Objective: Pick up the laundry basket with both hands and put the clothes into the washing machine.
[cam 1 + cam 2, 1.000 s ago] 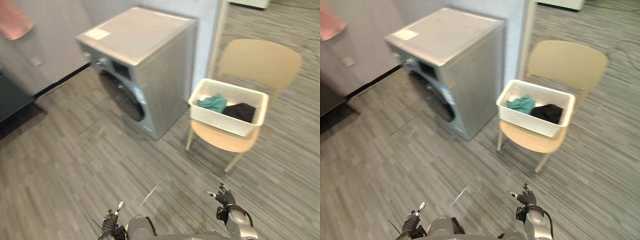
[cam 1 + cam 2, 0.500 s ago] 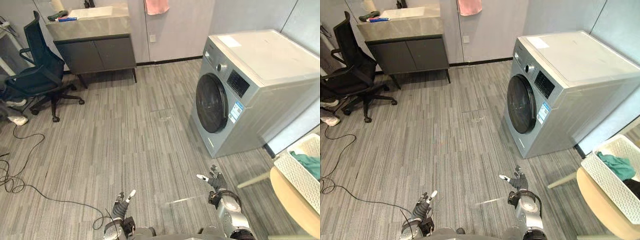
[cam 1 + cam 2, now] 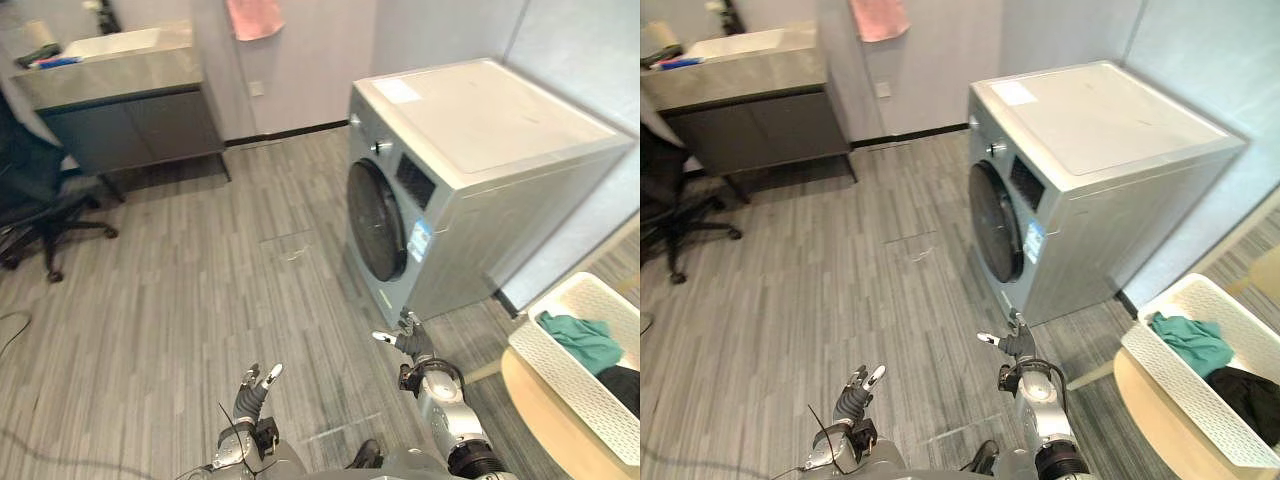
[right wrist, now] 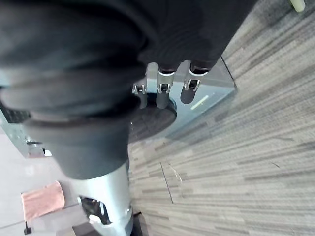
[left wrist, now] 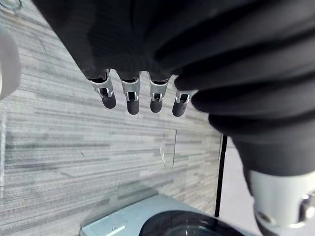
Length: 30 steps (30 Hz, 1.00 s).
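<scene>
Both of my hands hang low over the grey plank floor (image 3: 200, 290), and neither holds anything. My left hand (image 3: 250, 388) shows at the bottom of the head view with its fingers spread and pointing up and away from me; from its own wrist the fingers (image 5: 129, 101) run straight in a row above bare floor. My right hand (image 3: 410, 343) sits further forward, near the lower front corner of the washing machine (image 3: 470, 180), thumb out to the side and fingers (image 4: 162, 91) loose and apart.

The washing machine stands ahead and to my right, and its round dark door (image 3: 378, 220) is closed. The white laundry basket (image 3: 565, 392) is off at my far right, resting on the seat of a tan chair (image 3: 535, 425), well apart from both hands. Inside it lie a teal cloth (image 3: 578, 338) and, beside that, a black cloth (image 3: 625, 385).

Across the room to my left are a dark cabinet with a sink top (image 3: 110, 90), a pink towel (image 3: 255, 17) hanging on the wall, and a dark office chair (image 3: 35, 185).
</scene>
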{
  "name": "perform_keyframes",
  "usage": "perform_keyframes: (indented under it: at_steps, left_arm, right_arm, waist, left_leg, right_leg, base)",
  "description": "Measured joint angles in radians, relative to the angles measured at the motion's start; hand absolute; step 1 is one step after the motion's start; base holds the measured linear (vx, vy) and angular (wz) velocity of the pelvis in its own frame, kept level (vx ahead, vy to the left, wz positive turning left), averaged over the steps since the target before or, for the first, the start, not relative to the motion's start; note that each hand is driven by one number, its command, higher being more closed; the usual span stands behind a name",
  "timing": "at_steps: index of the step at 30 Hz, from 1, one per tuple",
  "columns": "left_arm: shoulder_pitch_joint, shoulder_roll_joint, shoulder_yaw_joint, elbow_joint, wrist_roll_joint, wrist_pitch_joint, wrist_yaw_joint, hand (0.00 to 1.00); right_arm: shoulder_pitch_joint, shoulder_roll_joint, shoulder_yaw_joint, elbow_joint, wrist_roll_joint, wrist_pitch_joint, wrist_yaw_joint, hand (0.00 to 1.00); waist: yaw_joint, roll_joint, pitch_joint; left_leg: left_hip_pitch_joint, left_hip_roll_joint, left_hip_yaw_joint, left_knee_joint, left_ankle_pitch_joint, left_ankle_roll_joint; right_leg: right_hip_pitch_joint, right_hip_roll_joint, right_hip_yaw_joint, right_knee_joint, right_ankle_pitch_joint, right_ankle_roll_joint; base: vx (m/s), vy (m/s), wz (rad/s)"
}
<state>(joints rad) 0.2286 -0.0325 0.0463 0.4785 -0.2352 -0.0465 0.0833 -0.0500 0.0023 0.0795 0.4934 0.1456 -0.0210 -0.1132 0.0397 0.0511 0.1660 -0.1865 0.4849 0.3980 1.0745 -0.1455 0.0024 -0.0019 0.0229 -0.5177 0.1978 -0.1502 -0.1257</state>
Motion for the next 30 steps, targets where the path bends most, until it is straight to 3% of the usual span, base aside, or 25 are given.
perform_keyframes:
  at_steps: [4,7,10,12,13,14,15,16,19,20,22,24,26,27,30]
  left_arm:
    - [0.000,-0.007,0.008,-0.017,-0.032,0.000,0.014,0.00]
    - [0.024,-0.008,0.006,-0.073,-0.042,0.000,0.030,0.00]
    - [0.034,-0.021,0.047,-0.087,-0.066,-0.005,0.036,0.00]
    - [0.056,-0.028,0.062,-0.087,-0.070,-0.008,0.051,0.00]
    - [0.079,-0.032,0.080,-0.086,-0.078,-0.008,0.054,0.00]
    - [0.083,-0.029,0.085,-0.086,-0.078,-0.008,0.056,0.00]
    - [0.090,-0.011,0.097,-0.086,-0.078,-0.010,0.057,0.00]
    - [0.090,0.006,0.098,-0.086,-0.079,-0.011,0.058,0.00]
    - [0.061,0.018,0.035,-0.083,-0.083,-0.014,0.050,0.00]
    - [0.057,0.023,0.014,-0.079,-0.081,-0.014,0.046,0.00]
    - [0.045,0.039,-0.027,-0.079,-0.054,-0.006,0.017,0.00]
    - [0.042,0.056,-0.040,-0.085,-0.041,-0.002,0.005,0.00]
    - [0.055,0.057,-0.038,-0.110,-0.028,-0.002,0.005,0.00]
    - [0.064,0.057,-0.038,-0.139,-0.028,-0.003,0.004,0.00]
    - [0.030,0.057,-0.045,-0.153,-0.029,-0.002,0.005,0.00]
  right_arm:
    - [-0.014,0.001,0.047,-0.008,-0.034,0.001,0.002,0.00]
    - [-0.048,0.002,0.102,-0.006,-0.039,0.000,0.004,0.00]
    - [-0.086,0.006,0.129,0.026,-0.037,0.000,0.003,0.00]
    - [-0.104,0.012,0.144,0.043,-0.034,-0.002,0.003,0.00]
    - [-0.117,0.026,0.159,0.058,-0.030,-0.002,0.004,0.00]
    - [-0.117,0.036,0.162,0.065,-0.029,-0.002,0.004,0.00]
    - [-0.116,0.048,0.169,0.082,-0.028,-0.002,0.007,0.00]
    - [-0.116,0.055,0.184,0.080,-0.028,-0.003,0.019,0.00]
    - [-0.117,0.057,0.150,0.081,-0.029,-0.008,0.025,0.00]
    - [-0.115,0.058,0.142,0.081,-0.029,-0.007,0.026,0.00]
    - [-0.115,0.060,0.107,0.081,-0.039,-0.001,0.019,0.00]
    - [-0.117,0.060,0.090,0.081,-0.053,0.004,0.006,0.00]
    - [-0.130,0.061,0.082,0.081,-0.101,0.004,-0.014,0.00]
    - [-0.166,0.059,0.078,0.080,-0.123,0.004,-0.021,0.00]
    - [-0.255,0.046,0.043,0.066,-0.186,0.005,-0.059,0.00]
  waist:
    - [0.005,-0.008,0.008]
    - [0.019,-0.020,0.016]
    - [0.032,-0.021,0.030]
    - [0.034,0.000,0.035]
    - [0.041,0.011,0.041]
    - [0.052,0.005,0.042]
    - [0.063,-0.022,0.033]
    - [0.053,-0.052,0.019]
    - [0.055,-0.061,0.015]
    - [0.055,-0.054,0.014]
    - [0.052,-0.046,0.018]
    - [0.051,-0.049,0.022]
    - [0.057,-0.044,0.024]
    - [0.056,-0.041,0.028]
    - [0.058,-0.035,0.065]
  left_leg:
    - [-0.019,-0.006,0.004,-0.271,-0.037,-0.027]
    - [-0.030,-0.081,-0.139,-0.581,-0.028,-0.073]
    - [-0.026,-0.183,-0.410,-0.872,0.031,-0.159]
    - [-0.016,-0.191,-0.509,-0.894,0.034,-0.169]
    - [-0.014,-0.212,-0.562,-0.835,0.078,-0.228]
    - [-0.016,-0.228,-0.560,-0.805,0.081,-0.224]
    - [-0.030,-0.264,-0.547,-0.756,0.072,-0.207]
    - [-0.066,-0.309,-0.531,-0.692,0.039,-0.170]
    - [-0.117,-0.383,-0.485,-0.529,-0.074,-0.111]
    - [-0.114,-0.398,-0.454,-0.518,-0.094,-0.092]
    - [-0.087,-0.417,-0.362,-0.525,-0.099,-0.035]
    - [-0.033,-0.421,-0.295,-0.538,-0.099,-0.019]
    - [0.036,-0.418,-0.242,-0.587,-0.095,-0.010]
    - [0.049,-0.413,-0.225,-0.610,-0.094,-0.009]
    - [0.036,-0.381,-0.199,-0.613,-0.094,-0.009]
  right_leg:
    - [0.071,0.030,0.086,-0.090,0.041,0.001]
    - [0.093,0.022,0.167,-0.104,0.043,0.009]
    - [0.121,-0.006,0.240,-0.094,0.009,0.072]
    - [0.118,-0.009,0.278,-0.062,-0.015,0.109]
    - [0.117,-0.023,0.326,-0.022,-0.048,0.159]
    - [0.116,-0.037,0.340,-0.015,-0.053,0.171]
    - [0.109,-0.075,0.358,-0.008,-0.060,0.198]
    - [0.099,-0.122,0.355,-0.001,-0.069,0.226]
    - [0.075,-0.209,0.361,0.081,-0.088,0.266]
    - [0.036,-0.241,0.360,0.151,-0.083,0.250]
    - [-0.107,-0.330,0.319,0.399,-0.053,0.107]
    - [-0.163,-0.379,0.250,0.550,-0.056,0.096]
    - [-0.158,-0.420,0.056,0.604,-0.068,0.078]
    - [-0.163,-0.434,-0.074,0.595,-0.082,0.061]
    - [-0.187,-0.413,-0.195,0.463,-0.106,0.080]
  base:
    - [0.18,0.037,-0.62]
    - [0.17,0.225,-0.79]
    - [0.13,0.313,-0.57]
    - [0.15,0.462,-0.70]
    - [0.15,0.472,-0.84]
    - [0.18,0.484,-0.87]
    - [0.20,0.456,-0.37]
    - [0.21,0.447,-0.14]
    - [0.20,0.393,-0.15]
    - [0.22,0.437,-0.65]
    - [0.19,0.359,-0.77]
    - [0.21,0.263,-0.70]
    - [0.20,0.149,-0.78]
    - [0.13,0.039,-0.62]
    - [0.06,-0.048,-0.44]
